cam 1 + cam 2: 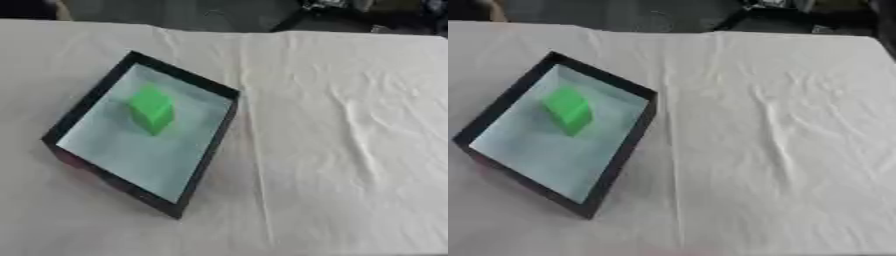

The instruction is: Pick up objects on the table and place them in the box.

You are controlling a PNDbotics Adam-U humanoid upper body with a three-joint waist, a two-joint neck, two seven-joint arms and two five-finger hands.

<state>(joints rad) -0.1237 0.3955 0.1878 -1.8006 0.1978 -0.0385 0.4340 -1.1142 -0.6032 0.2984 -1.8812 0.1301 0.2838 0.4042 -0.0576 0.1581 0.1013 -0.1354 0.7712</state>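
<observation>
A black-walled box (pixel 210 150) with a pale floor sits on the left half of the table, turned at an angle. Inside it, toward its far corner, lies a green block (pixel 151 110), resting on the box floor apart from the walls. Neither of my hands shows in either eye view.
A white, creased cloth (pixel 350 140) covers the table, with a fold line running down just right of the box. Dark floor and some dark gear lie beyond the table's far edge (pixel 262 31).
</observation>
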